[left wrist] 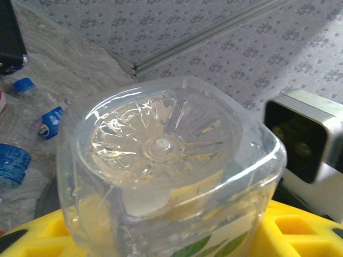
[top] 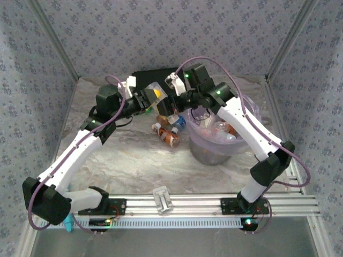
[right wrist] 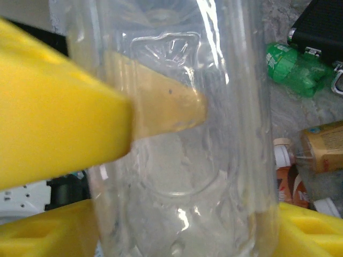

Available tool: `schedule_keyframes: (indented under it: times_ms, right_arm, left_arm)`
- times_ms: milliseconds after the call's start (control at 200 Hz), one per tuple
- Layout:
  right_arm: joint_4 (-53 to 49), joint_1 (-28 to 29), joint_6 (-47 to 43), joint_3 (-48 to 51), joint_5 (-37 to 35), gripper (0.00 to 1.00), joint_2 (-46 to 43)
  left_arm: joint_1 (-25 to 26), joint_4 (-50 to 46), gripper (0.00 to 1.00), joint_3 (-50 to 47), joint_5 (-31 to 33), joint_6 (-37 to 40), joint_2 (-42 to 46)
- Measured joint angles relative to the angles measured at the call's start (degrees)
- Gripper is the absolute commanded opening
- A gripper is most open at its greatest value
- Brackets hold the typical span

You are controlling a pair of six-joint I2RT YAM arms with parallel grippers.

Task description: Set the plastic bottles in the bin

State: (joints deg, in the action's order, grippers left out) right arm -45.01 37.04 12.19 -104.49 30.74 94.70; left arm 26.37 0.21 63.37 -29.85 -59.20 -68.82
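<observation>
Gripping clear bottle in left hand, aloft near bin. Straddling it with right hand; can't tell if closed. Looks empty: light, thin, slick, crushable. Best taken mid-body, gently.

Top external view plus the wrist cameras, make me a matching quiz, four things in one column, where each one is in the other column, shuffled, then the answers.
1 clear bottle
2 green bottle
3 bin
4 white block

A on the metal rail at the near edge
B held up in the air
C lying beside the black case
D standing on the right, bottles inside

Pairs: 1-B, 2-C, 3-D, 4-A
</observation>
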Motion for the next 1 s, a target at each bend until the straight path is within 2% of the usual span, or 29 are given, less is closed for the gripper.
schedule_keyframes:
  times_ms: [150,285,315,455,500,780,999]
  right_arm:
    - [1.3,-1.0,1.2,0.0,1.6,0.55,0.1]
    - [1.5,-1.3,1.8,0.0,1.9,0.48,0.1]
    - [1.5,-1.3,1.8,0.0,2.0,0.48,0.1]
    - [1.6,-1.7,1.9,0.0,2.5,0.46,0.1]
    - [1.8,-1.9,1.9,0.0,2.6,0.46,0.1]
    - [-0.1,-6.4,1.9,-1.6,1.9,0.44,-1.3]
    - [-3.7,-14.3,1.7,-1.9,-1.1,0.43,-10.0]
  left_arm:
    - [-0.1,2.1,0.47,-0.1,-0.5,-0.9,-0.4]
    - [-0.1,2.9,0.55,-0.2,-0.6,-1.1,-0.9]
    - [-0.1,3.0,0.58,-0.2,-0.6,-1.1,-0.9]
    - [-0.1,3.0,0.93,-0.5,-0.5,-1.0,-1.0]
    - [-0.2,2.9,1.0,-0.6,-0.6,-1.2,-1.0]
    - [-3.2,2.3,1.0,-3.3,0.5,-2.0,0.2]
    - [-4.4,-0.9,1.0,-5.8,2.9,-1.3,1.0]
